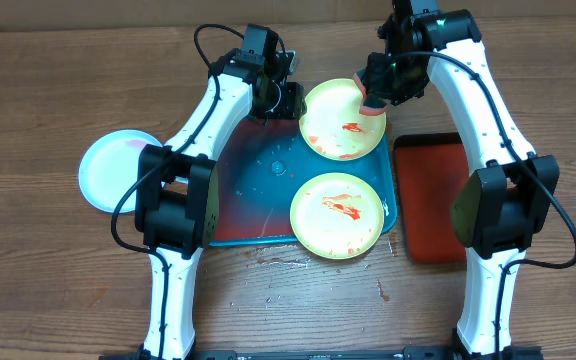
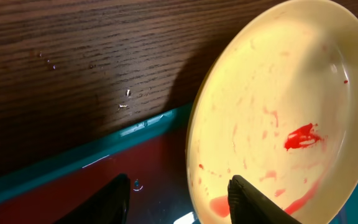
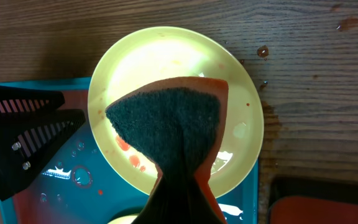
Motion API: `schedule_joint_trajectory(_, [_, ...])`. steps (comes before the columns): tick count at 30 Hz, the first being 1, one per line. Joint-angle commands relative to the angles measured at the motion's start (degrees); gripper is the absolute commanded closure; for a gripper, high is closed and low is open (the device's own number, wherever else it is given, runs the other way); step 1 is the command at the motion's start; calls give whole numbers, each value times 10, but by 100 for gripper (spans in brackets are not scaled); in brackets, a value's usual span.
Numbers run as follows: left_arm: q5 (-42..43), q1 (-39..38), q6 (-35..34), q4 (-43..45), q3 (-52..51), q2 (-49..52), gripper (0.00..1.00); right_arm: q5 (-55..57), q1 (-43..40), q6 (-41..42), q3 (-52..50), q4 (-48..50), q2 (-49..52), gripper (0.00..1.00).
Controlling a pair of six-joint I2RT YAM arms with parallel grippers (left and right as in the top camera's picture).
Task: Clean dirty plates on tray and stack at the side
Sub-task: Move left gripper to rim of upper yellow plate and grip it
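Our right claw (image 3: 178,186) pinches the sponge (image 3: 166,118) directly above the far plate (image 1: 330,125) at the tray's (image 1: 253,195) far right corner. Our left claw (image 2: 179,202), half open, straddles its left rim unclamped, so wiping waits until it clamps.

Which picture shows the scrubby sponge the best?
The right wrist view: the sponge fills the middle, dark green scrubbing face clear, pinched in the right claw above a yellow-green plate. Overhead shows only a small orange bit. The left wrist view misses it.
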Motion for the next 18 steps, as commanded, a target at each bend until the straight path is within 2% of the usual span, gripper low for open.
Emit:
schedule_joint_trajectory(1, [9, -10, 28, 1, 7, 6, 48, -5, 3, -5, 12, 3, -18, 96])
schedule_joint_trajectory(12, [9, -23, 42, -20, -7, 6, 51, -5, 3, -5, 12, 3, -18, 96])
schedule_joint_trajectory(18, [4, -23, 41, 2, -42, 6, 52, -5, 3, -5, 12, 3, -18, 96])
